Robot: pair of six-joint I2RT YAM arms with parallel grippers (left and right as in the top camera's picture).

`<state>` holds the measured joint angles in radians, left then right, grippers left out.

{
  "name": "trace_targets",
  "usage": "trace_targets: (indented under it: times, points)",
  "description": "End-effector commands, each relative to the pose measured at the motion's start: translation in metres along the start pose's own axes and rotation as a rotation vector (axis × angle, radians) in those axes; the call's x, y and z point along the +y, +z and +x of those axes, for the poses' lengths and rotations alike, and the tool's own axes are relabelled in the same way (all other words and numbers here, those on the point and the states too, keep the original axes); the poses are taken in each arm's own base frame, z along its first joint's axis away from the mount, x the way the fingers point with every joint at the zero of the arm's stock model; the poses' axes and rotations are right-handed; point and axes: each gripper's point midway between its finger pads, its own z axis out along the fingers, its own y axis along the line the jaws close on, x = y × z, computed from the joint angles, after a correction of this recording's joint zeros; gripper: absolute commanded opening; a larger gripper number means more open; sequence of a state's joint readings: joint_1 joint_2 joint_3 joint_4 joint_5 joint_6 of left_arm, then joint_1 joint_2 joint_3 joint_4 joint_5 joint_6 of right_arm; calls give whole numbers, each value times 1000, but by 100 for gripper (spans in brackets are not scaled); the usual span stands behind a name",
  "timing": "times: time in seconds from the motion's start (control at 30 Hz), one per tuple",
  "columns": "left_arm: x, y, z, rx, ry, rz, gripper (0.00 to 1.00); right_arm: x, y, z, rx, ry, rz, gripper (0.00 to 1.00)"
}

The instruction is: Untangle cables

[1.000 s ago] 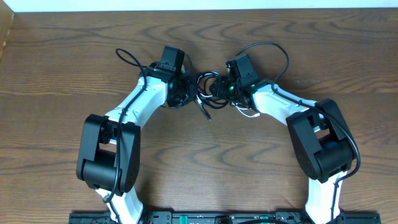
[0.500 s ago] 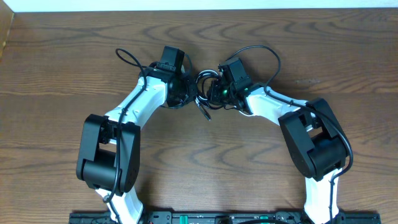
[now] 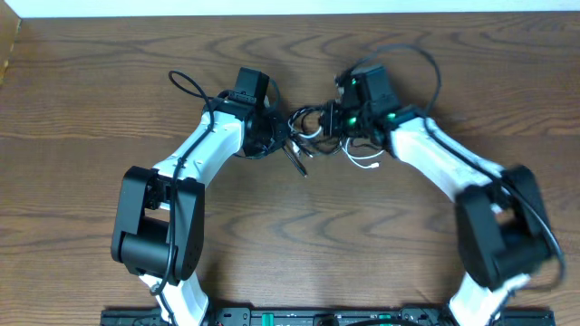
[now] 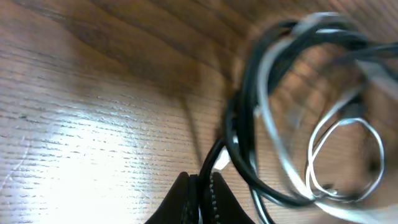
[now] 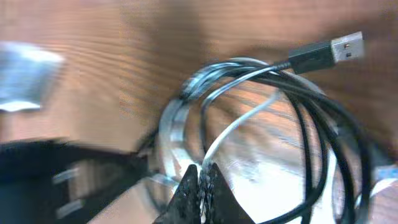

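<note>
Cables (image 3: 306,129) bunched at upper centre of the overhead frame, between the two wrists. We judge them light, limp and slick; the loops snag, so take hold near a plug (image 5: 326,51). Left gripper (image 4: 200,186) pinches the black cable (image 4: 244,124); right gripper (image 5: 200,182) pinches the white cable (image 5: 239,121). Table (image 3: 91,100) is smooth, glossy wood.

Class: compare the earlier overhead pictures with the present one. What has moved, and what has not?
The right arm first swung left into the tangle, then pulled back to the right, its jaws shut on the white cable. The left arm, pinching the black cable, and the loose black plug stayed put.
</note>
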<state>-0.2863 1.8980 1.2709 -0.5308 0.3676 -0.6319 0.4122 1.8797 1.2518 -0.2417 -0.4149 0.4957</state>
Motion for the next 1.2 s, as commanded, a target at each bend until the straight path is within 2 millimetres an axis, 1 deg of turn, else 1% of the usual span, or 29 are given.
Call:
trace_targets:
  times: [0.0, 0.07, 0.17, 0.27, 0.33, 0.37, 0.5, 0.57, 0.63, 0.73, 0.8, 0.83, 0.9, 1.0, 1.07, 1.17]
  points:
    - [3, 1, 1, -1, -10, -13, 8, 36, -45, -20, -86, -141, -60, 1]
    - [3, 1, 1, -1, -10, -13, 8, 43, -59, -25, -115, -168, -55, 1]
    - [3, 1, 1, -1, -10, -13, 8, 51, -75, -27, -136, -187, -61, 1]
    - [3, 1, 1, -3, -10, -15, 8, 58, -86, -26, -143, -209, -72, 1]
    - [3, 1, 1, -3, -10, -15, 9, 59, -89, -26, -144, -227, -70, 1]
    - [3, 1, 1, -3, -9, -15, 12, 58, -89, -25, -143, -238, -67, 1]
    - [1, 0, -2, -13, 49, -4, 15, 41, -79, -21, -120, -228, 4, 2]
    - [-3, -3, -5, -21, 84, 4, 17, 35, -71, -18, -98, -233, 13, 7]
    - [-12, -8, -7, -25, 129, 36, 17, 29, -63, -14, -78, -230, 22, 9]
    - [-21, -17, -12, -51, 148, 59, 17, 20, -50, -9, -48, -258, 35, 15]
    - [-22, -18, -13, -59, 150, 64, 28, 15, -43, -7, -35, -280, 40, 19]
    - [-21, -17, -14, -59, 149, 59, 41, 10, -36, -4, -18, -288, 47, 21]
    - [-17, -15, -15, -65, 131, 41, 49, 5, -30, -1, -5, -281, 53, 21]
    - [-8, -10, -23, -100, 66, -3, 52, -2, -26, -1, 2, -266, 61, 21]
    - [-3, -5, -29, -124, 5, -27, 53, -7, -26, -3, 0, -257, 67, 21]
    - [-2, 3, -34, -136, -67, -20, 53, -13, -28, -6, -6, -246, 75, 22]
